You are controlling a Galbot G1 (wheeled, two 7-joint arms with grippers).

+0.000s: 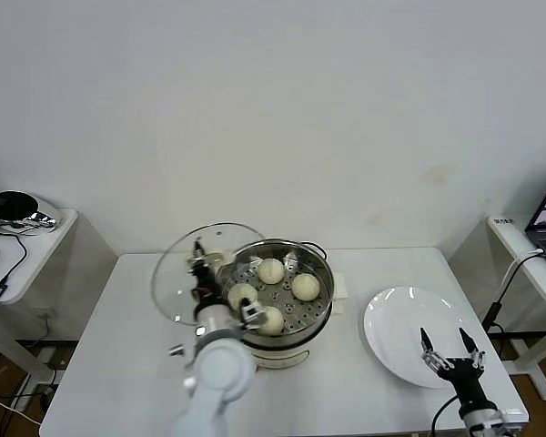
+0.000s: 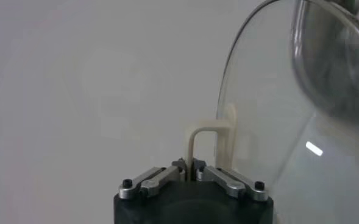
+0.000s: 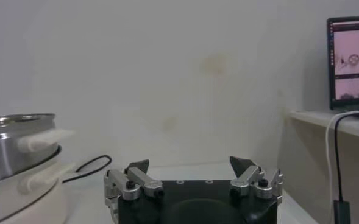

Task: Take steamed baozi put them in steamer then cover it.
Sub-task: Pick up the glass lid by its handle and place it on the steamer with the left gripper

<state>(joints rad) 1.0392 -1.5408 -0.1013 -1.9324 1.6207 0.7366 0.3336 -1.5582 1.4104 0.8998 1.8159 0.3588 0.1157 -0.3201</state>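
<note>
The steamer (image 1: 317,319), a shiny steel pot on a cream-white base, stands at the table's middle. Several cream-white baozi (image 1: 306,287) lie on its perforated tray. The cover (image 1: 175,278), a clear glass lid, hangs tilted just left of the pot, overlapping its left rim. My left gripper (image 1: 203,271) is shut on the cover's cream-white handle (image 2: 194,141). In the left wrist view the left gripper (image 2: 189,165) pinches that handle, with the cover's glass (image 2: 270,122) and the steamer's rim (image 2: 337,61) beyond. My right gripper (image 1: 452,350) stands open over a white plate, holding nothing.
A flat white plate (image 1: 396,319) lies on the table's right part. Side tables stand at both sides, the left one with a dark device (image 1: 16,208), the right one with a laptop (image 3: 351,64). The steamer's black cable (image 3: 88,165) trails behind its base.
</note>
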